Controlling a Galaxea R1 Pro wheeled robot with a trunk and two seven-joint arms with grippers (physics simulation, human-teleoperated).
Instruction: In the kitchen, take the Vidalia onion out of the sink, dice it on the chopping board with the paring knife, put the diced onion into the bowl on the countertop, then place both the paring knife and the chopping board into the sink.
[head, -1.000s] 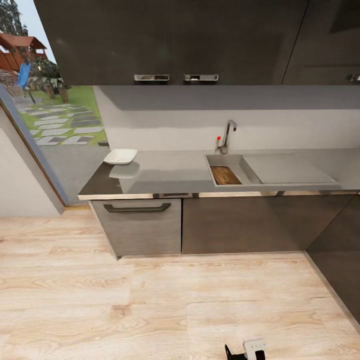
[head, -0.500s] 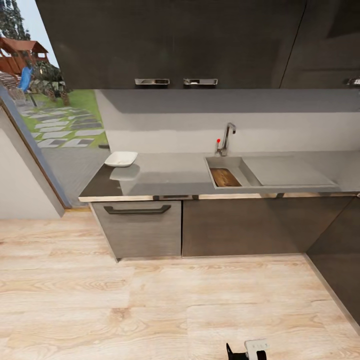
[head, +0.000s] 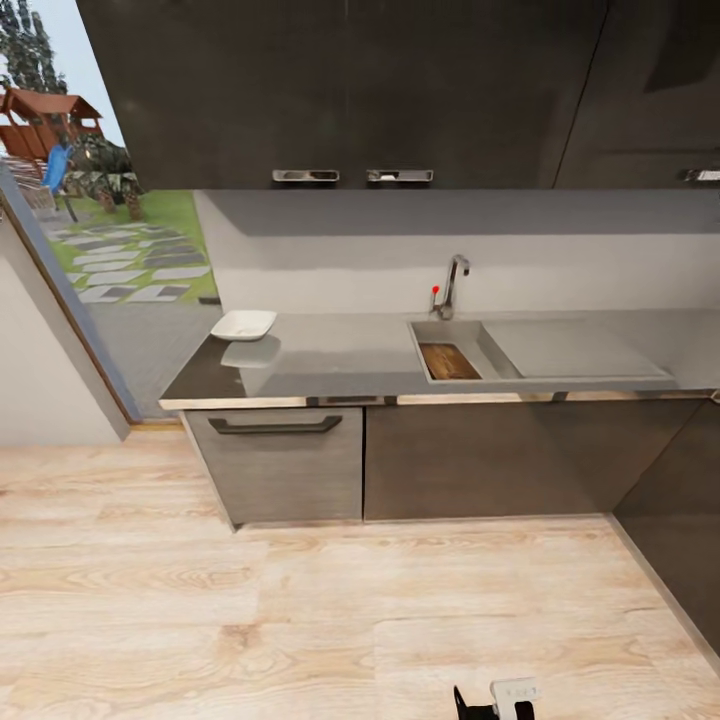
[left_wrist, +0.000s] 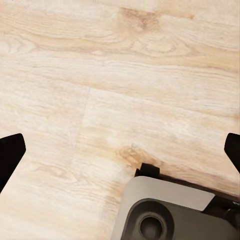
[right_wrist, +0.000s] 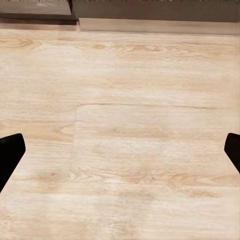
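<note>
Chopping board (head: 448, 361) lies in the sink (head: 455, 330) | bowl (head: 243, 324) on countertop (head: 330, 355) | my left gripper (left_wrist: 120, 150) and right gripper (right_wrist: 120, 150) spread wide, empty, over floor

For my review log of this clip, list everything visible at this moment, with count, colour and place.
countertop: one, glossy grey, over the lower cabinets.
sink: one, grey steel basin with drainboard, set in the countertop.
faucet: one, chrome with red-tipped lever, behind the basin.
chopping board: one, dark brown, lying in the basin.
bowl: one, white, on the countertop's end near the window.
upper cabinets: dark grey, above the counter, with metal handles.
lower cabinets: dark grey, the window-side front with a dark handle.
floor: light wood planks.
window: one, showing a garden with stepping stones.
left claw: black fingertips spread wide, over the floor.
right claw: black fingertips spread wide, over the floor.
</note>
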